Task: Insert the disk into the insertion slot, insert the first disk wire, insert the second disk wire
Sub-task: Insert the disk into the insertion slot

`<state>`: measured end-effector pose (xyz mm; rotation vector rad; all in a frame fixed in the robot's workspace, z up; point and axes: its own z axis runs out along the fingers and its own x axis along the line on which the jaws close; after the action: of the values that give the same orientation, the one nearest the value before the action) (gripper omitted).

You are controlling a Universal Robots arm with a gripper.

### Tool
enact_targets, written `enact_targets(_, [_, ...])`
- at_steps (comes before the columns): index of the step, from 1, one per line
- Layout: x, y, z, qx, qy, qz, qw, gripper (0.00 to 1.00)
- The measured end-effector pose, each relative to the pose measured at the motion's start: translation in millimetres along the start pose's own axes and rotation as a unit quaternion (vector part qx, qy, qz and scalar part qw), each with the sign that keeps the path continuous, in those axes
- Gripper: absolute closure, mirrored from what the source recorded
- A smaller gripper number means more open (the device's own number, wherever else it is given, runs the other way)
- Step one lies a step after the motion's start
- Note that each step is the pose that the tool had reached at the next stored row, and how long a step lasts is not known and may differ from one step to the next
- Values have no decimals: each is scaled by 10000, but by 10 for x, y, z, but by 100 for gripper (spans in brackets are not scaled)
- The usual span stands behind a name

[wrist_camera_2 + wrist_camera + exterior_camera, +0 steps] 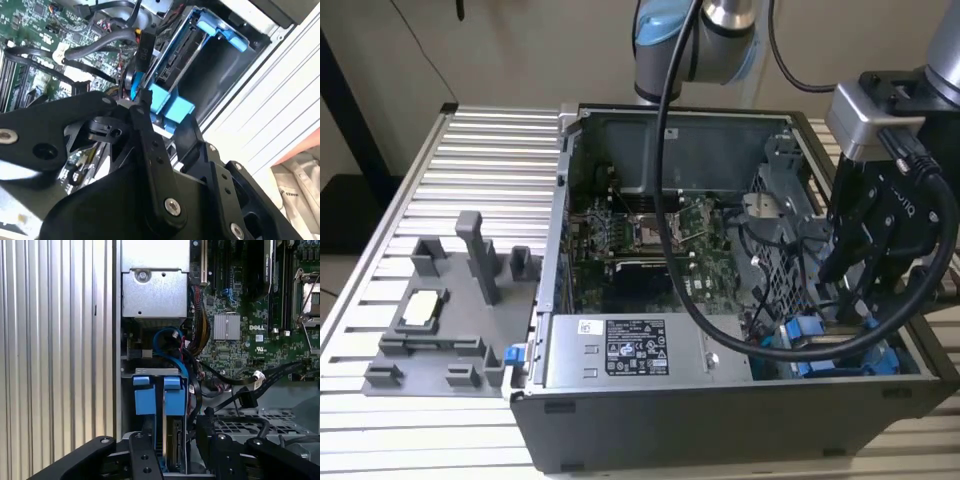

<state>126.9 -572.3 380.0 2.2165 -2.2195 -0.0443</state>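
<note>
The black jointed gripper (pixel 162 120) sits at the end tabs of the disk (pixel 176 106), a flat grey hard drive in a bright blue plastic carrier frame. The disk stands on edge in the grey metal drive bay (pixel 169 46) (a thin blue cable (pixel 134 86) runs just beside). A green circuit board (pixel 30 30) lies beyond.

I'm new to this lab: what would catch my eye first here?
The open computer case on the ribbed table, its green motherboard bared, draws the eye first. At the exterior view's right, the black end effector reaches into it near the disk in its bright blue carrier.
</note>
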Motion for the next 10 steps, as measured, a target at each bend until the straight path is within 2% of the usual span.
enact_targets(6, [-5,5,-234,-2,10,0,10000,53])
enact_targets(9, [-7,6,-273,6,8,-1,10000,53])
enact_targets(10, [-9,9,-273,30,3,-1,10000,53])
